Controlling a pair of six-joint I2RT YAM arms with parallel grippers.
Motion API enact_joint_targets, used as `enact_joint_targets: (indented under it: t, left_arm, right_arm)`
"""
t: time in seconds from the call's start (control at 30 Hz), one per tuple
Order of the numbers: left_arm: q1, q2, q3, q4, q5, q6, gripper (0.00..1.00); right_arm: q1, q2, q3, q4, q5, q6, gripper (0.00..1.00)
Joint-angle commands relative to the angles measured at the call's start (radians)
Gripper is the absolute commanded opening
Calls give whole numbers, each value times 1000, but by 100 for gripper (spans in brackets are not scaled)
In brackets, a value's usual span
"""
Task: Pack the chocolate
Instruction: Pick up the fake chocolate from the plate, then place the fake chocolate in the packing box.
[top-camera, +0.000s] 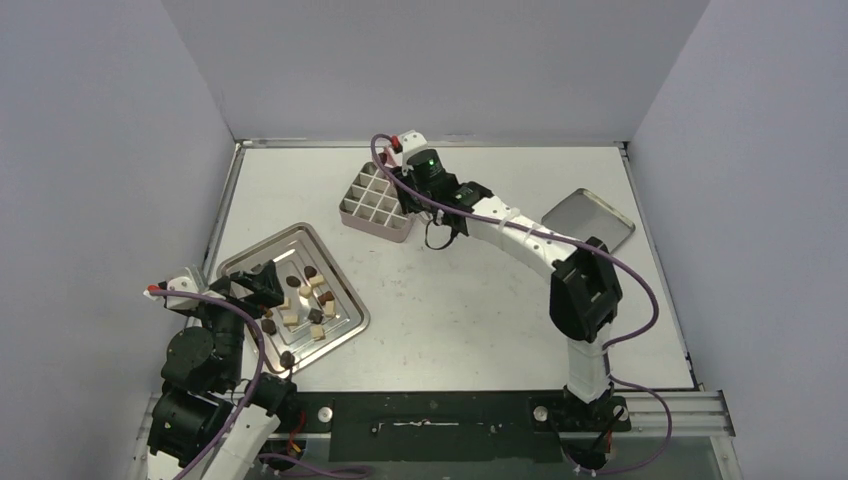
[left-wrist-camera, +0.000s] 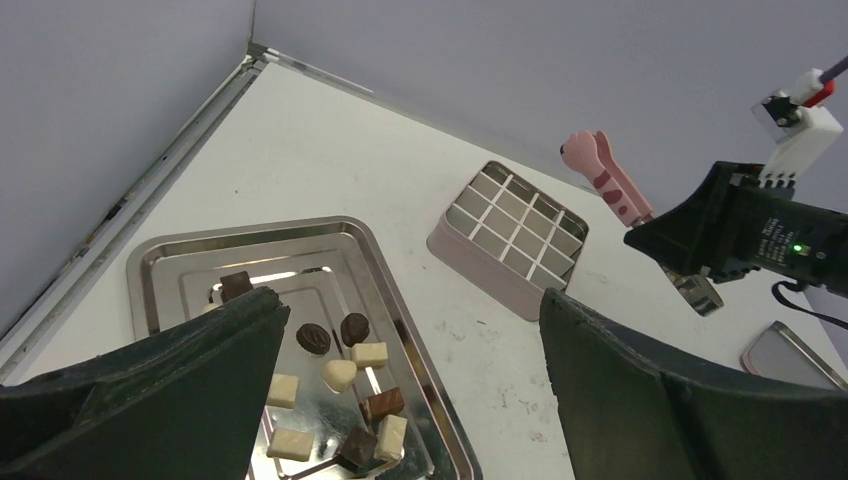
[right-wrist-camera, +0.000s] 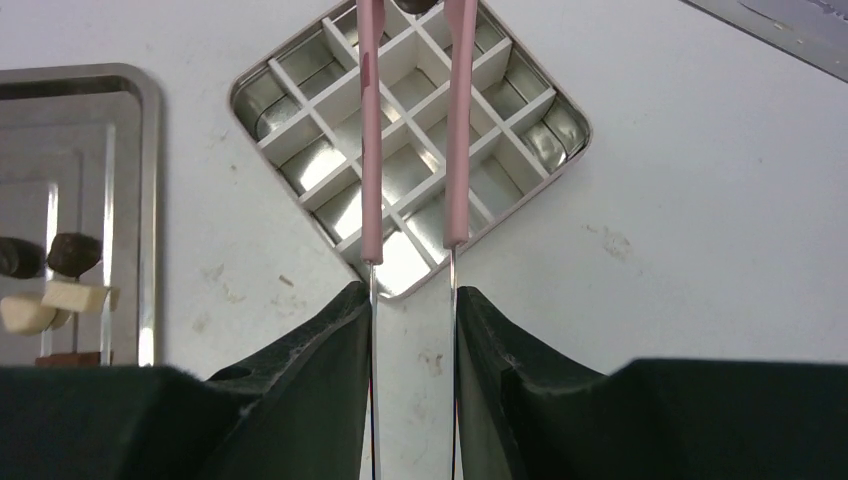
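A white surface (top-camera: 470, 300), marked with faint scuffs, is enclosed on three sides by plain pale grey panels: a left wall (top-camera: 100, 150), a back wall (top-camera: 430, 60) and a right wall (top-camera: 760, 150). Its near edge is bordered by a black plate (top-camera: 450, 428) and a ribbed aluminium rail (top-camera: 670, 412). Soft, even light is cast throughout.
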Motion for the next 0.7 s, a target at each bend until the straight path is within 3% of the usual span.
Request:
enact_joint_targets:
  t: [0.0,0.67]
  left_arm:
    - [8,2,0,19,25,-4,97]
    - [14,-1,0,16,31,0,97]
  right_arm:
    - [-34,102,128,59,-18,-32,25]
    - [-72,381,369,114,-112,-57,28]
